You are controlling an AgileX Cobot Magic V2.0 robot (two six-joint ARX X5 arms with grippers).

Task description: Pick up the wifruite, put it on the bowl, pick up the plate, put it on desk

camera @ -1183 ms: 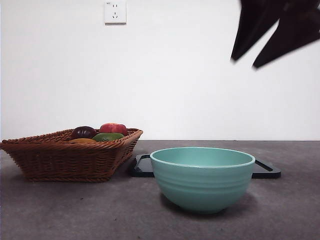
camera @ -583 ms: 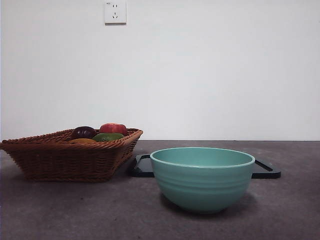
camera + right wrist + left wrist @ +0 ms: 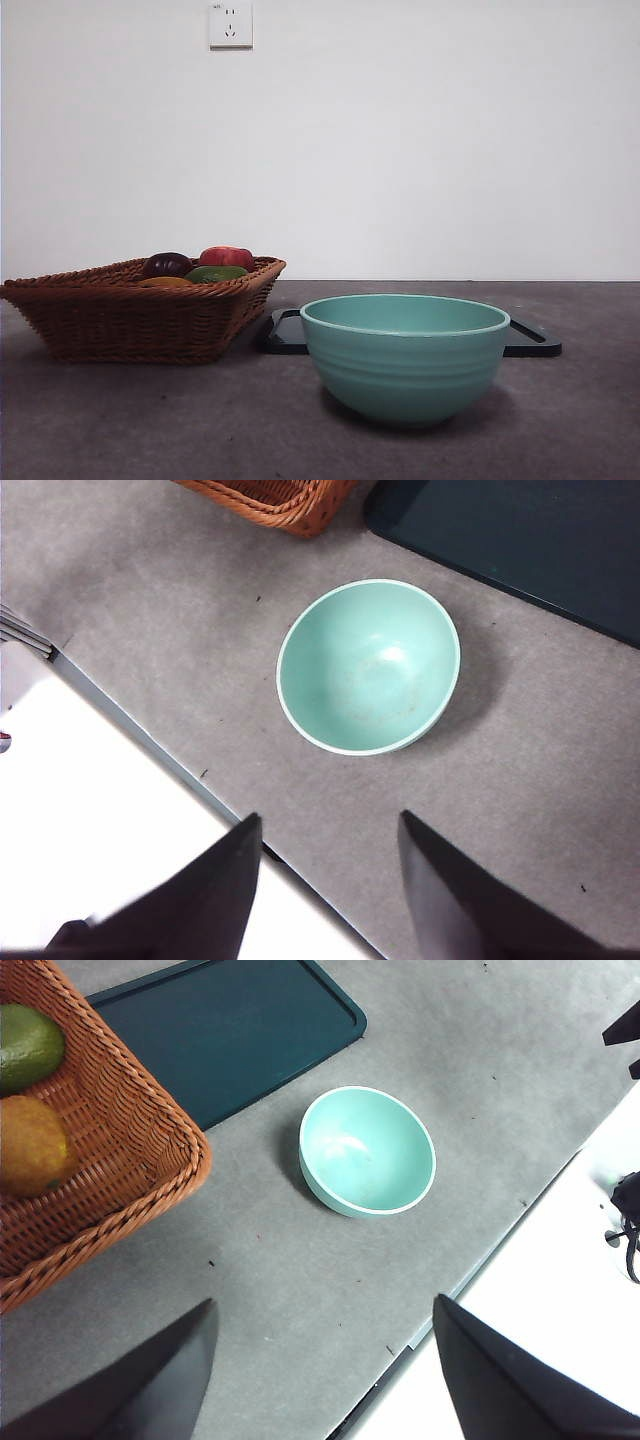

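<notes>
The left gripper (image 3: 320, 1370) hangs high above the table (image 3: 300, 1300), its fingers (image 3: 160, 1380) spread apart and holding nothing. Well ahead of those fingers stands the bowl (image 3: 367, 1150), empty, beside a dark tray (image 3: 220, 1030) and a wicker basket (image 3: 120, 1150). The small brownish-orange fruit (image 3: 32, 1145) lies in the basket next to a green fruit (image 3: 28, 1045), far from either pair of fingers. The right gripper (image 3: 325, 890) also hovers high, its fingers released and empty, with the bowl ahead of them near the table's edge.
</notes>
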